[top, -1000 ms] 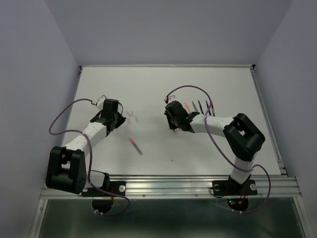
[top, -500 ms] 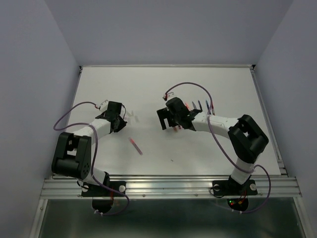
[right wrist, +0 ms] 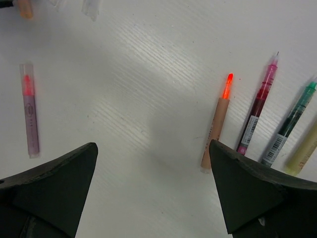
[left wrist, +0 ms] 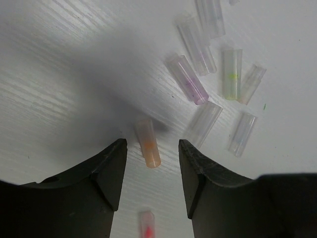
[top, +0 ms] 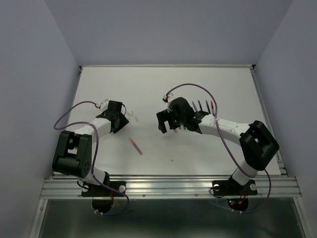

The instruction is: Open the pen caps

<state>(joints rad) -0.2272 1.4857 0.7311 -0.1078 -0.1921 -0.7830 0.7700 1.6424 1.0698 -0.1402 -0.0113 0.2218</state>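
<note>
No writing can be read anywhere. In the right wrist view, the slim magenta pen [right wrist: 257, 106] and the slim green pen [right wrist: 293, 119] each carry a white printed label. The orange-tipped tan pen [right wrist: 216, 130] and the capped pink-and-mauve pen [right wrist: 29, 116] show faint barrel markings. All are too small to make out.
</note>
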